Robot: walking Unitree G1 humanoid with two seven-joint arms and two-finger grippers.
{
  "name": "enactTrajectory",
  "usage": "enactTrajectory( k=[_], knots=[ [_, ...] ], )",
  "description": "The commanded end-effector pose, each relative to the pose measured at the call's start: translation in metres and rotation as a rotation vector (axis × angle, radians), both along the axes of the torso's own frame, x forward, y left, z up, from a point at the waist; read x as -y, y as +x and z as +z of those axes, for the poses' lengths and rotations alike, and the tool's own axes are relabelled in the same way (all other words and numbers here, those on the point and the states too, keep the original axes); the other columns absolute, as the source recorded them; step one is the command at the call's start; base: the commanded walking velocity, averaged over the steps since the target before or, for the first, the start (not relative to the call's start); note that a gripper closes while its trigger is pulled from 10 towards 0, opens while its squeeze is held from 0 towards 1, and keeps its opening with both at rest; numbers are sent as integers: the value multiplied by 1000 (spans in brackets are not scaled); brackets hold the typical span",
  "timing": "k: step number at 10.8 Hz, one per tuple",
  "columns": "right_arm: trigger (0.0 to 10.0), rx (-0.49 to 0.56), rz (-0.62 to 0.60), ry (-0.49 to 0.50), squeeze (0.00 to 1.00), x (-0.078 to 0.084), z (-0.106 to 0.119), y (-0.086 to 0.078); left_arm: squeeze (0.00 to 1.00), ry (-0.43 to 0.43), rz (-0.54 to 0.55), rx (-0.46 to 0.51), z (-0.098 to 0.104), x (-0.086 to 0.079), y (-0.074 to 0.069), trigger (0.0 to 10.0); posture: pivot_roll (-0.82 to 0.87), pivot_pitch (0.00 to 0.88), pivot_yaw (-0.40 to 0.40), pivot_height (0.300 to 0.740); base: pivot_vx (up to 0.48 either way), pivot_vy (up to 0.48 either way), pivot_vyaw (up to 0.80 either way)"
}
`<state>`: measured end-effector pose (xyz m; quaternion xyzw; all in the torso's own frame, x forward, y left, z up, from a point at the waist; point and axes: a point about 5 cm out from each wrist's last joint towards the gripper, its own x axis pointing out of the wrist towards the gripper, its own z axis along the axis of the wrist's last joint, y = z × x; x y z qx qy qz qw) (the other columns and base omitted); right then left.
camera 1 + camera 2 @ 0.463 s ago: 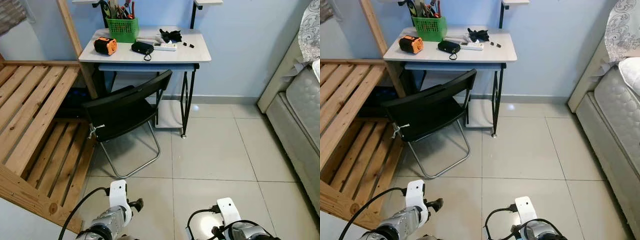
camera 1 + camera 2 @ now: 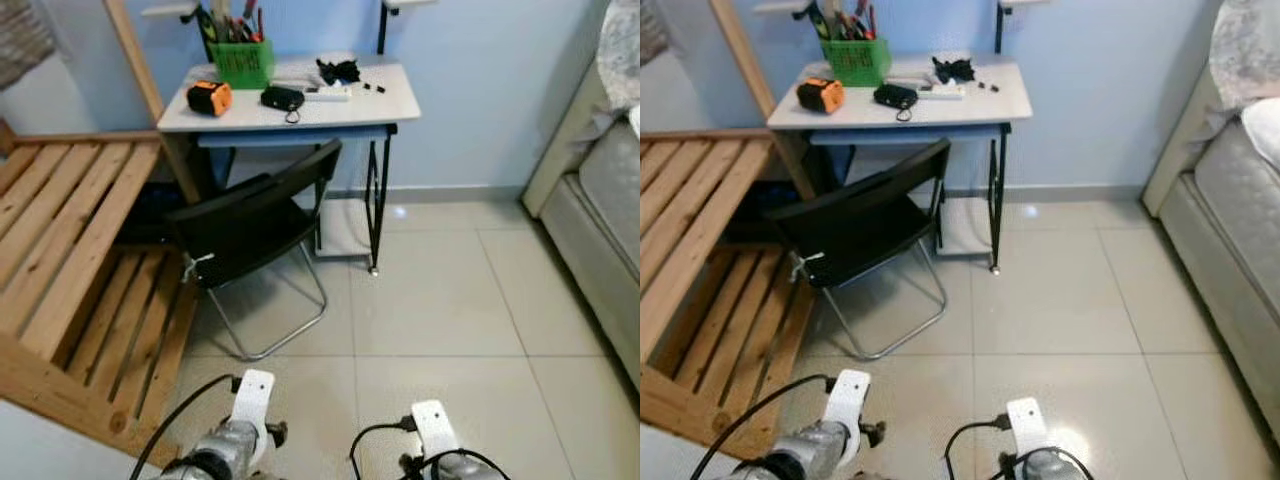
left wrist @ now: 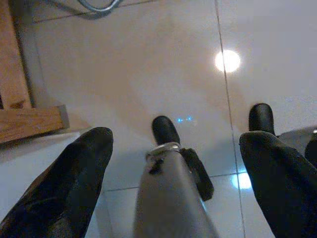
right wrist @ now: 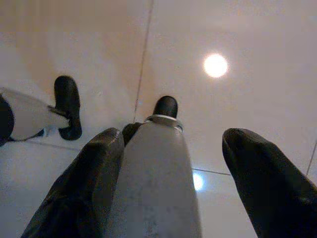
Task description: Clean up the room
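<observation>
At far left we see a slatted wooden frame (image 2: pixel 70 250), then a black folding chair (image 2: pixel 255 222) pushed to the tabletop (image 2: pixel 385 95). The clutter to clear lies there: an orange device (image 2: pixel 209 97), a green basket (image 2: pixel 241 62) of tools, a black pouch (image 2: pixel 283 97). All of it sits well ahead of us, slightly nearer our left claw (image 3: pixel 173 163), which hangs open and empty over the tiled floor (image 2: pixel 450 310). Our right claw (image 4: pixel 168 163) hangs open too. A mattress (image 2: pixel 600 200) edges the right.
</observation>
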<state>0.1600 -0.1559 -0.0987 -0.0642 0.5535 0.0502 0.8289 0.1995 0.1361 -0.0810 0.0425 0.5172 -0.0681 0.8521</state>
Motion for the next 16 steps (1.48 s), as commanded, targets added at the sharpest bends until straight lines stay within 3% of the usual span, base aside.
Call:
enactTrajectory(
  k=[1,3,5,6,7,8,9,10,11,12,13,14,15,16],
  knots=[
    [10000,12,-29,12,0,-4,0,0,0,-17,29,23,2,-3,4,10000,-156,0,93,740,0,0,0],
    [10000,81,-35,52,0,-15,4,10,0,-87,53,163,16,6,26,10000,-159,0,87,740,0,0,0],
    [10000,59,-4,-38,0,-1,-1,-2,0,-87,122,186,13,10,21,10000,-154,0,23,740,0,0,0],
    [10000,51,33,-45,0,-2,-2,-6,0,-100,153,172,11,14,18,10000,-152,0,-2,740,0,0,0],
    [10000,53,49,-44,0,-4,-2,-7,0,-84,74,103,7,20,10,10000,-149,0,-33,740,0,0,0],
    [10000,59,32,-63,0,19,-1,-8,0,-86,62,110,7,23,9,10000,-145,0,-38,740,0,0,0],
    [10000,70,6,-64,0,25,0,-7,0,-97,64,123,8,24,11,10000,-145,0,-38,740,0,0,0],
    [10000,211,-164,-22,0,28,10,13,0,-144,-4,302,32,31,46,10000,-133,0,-12,740,0,0,0],
    [10000,391,-202,0,0,46,40,62,0,-143,-67,513,60,32,75,10000,-140,0,7,740,0,0,0],
    [10000,831,-88,-23,0,58,114,129,0,-203,-31,854,115,21,113,10000,-141,0,25,740,0,0,0],
    [10000,958,-123,37,0,57,138,139,0,-196,-42,958,138,15,122,10000,-138,0,28,740,0,0,0],
    [10000,1077,-169,109,0,52,165,143,16,-222,-4,1130,180,7,130,10000,-132,0,36,740,0,0,0],
    [10000,1185,-132,165,1000,43,181,132,1000,-297,14,1241,204,14,116,10000,-110,0,36,740,0,0,0],
    [10000,1200,-92,153,1000,38,177,124,1000,-301,-18,1233,197,22,104,10000,-105,0,39,740,0,0,0]
  ],
)
